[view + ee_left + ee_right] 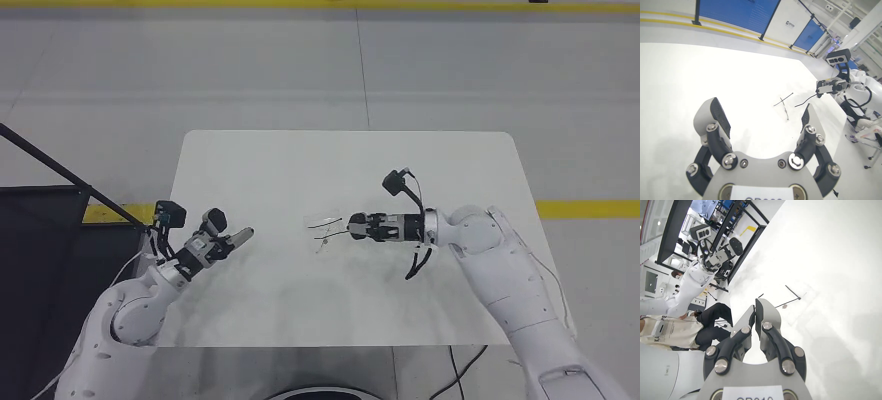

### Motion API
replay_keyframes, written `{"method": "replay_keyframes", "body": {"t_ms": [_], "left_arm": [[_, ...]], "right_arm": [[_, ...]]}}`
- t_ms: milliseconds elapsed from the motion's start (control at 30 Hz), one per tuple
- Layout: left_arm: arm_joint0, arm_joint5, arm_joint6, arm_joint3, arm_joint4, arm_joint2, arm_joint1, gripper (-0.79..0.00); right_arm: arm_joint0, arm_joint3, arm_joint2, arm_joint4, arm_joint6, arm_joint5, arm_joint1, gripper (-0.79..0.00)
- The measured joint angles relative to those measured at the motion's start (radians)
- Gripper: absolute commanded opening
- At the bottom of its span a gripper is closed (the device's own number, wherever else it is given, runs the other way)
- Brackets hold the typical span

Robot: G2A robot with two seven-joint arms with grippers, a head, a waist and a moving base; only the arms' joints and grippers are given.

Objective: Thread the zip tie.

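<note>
White rectangular worktop (300, 170) with rounded corners and a plain matt surface. Close to its middle lies one thin black zip tie (328, 222), flat on the surface and crossed by a paler thin strand, while another black tie is held up in the right gripper; in the left wrist view the crossing (782, 100) shows one long strand and one short one. The paler strand is curved and reaches toward the near edge; what it is made of cannot be told. The tie on the table lies well apart from every edge.
</note>
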Motion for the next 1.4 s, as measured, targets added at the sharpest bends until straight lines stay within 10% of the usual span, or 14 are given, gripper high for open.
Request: {"method": "replay_keyframes", "body": {"t_ms": [333, 733, 1267, 1400], "left_arm": [[-0.106, -0.264, -0.181, 0.069, -0.172, 0.072, 0.017, 0.000], [-0.101, -0.267, -0.180, 0.058, -0.166, 0.079, 0.018, 0.000], [-0.181, -0.380, -0.158, 0.062, -0.030, 0.277, 0.018, 0.000], [-0.188, -0.380, -0.130, 0.069, -0.018, 0.294, 0.026, -0.271]], "right_arm": [[-0.037, -0.243, -0.074, 0.072, 0.054, 0.058, 0.075, -0.785], [-0.036, -0.254, -0.086, 0.064, 0.056, 0.065, 0.090, -0.785], [0.038, -0.299, -0.176, 0.059, 0.124, 0.133, 0.074, -0.785], [0.058, -0.282, -0.196, 0.116, 0.137, 0.140, 0.071, -0.785]]}}
